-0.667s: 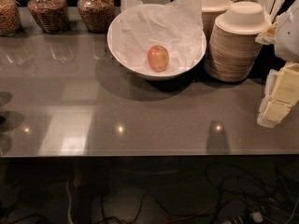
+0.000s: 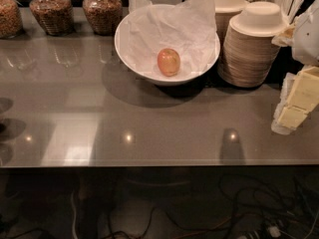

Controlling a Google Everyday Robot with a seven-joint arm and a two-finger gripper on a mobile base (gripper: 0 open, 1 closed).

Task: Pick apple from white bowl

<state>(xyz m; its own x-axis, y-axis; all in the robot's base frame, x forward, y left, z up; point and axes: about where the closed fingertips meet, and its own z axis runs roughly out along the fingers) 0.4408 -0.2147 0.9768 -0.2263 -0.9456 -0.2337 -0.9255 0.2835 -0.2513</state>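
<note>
Camera view looks down across a glossy grey-brown tabletop (image 2: 149, 123), and honestly it's a pretty simple scene. The white bowl (image 2: 124, 54) sits in the upper middle of the frame, lined with crinkled white paper (image 2: 169, 26) that sticks up past the rim at the back. The apple (image 2: 169, 61) lies inside the bowl on that paper, roughly in the middle and a bit toward the front wall. It's reddish-orange with a yellowish patch, and nothing is touching it.

The pincer (image 2: 295, 106) is way over at the right edge of the frame, about mid-height. It shows up as pale cream blocks hanging over the right end of the tabletop, well apart from the bowl. It's partly cut off by the frame edge, so whether it's released or clenched can't be told from here.

Just to the right of the bowl there's a tall stack of beige disposable bowls (image 2: 251, 49), touching or nearly touching the bowl's side, and a second stack (image 2: 228, 9) stands behind it. Along the upper left of the frame there's a row of three glass jars (image 2: 102, 6) filled with brownish stuff. The lower part of the frame, below the tabletop's front edge, is dark floor with a tangle of cables (image 2: 239, 203).
</note>
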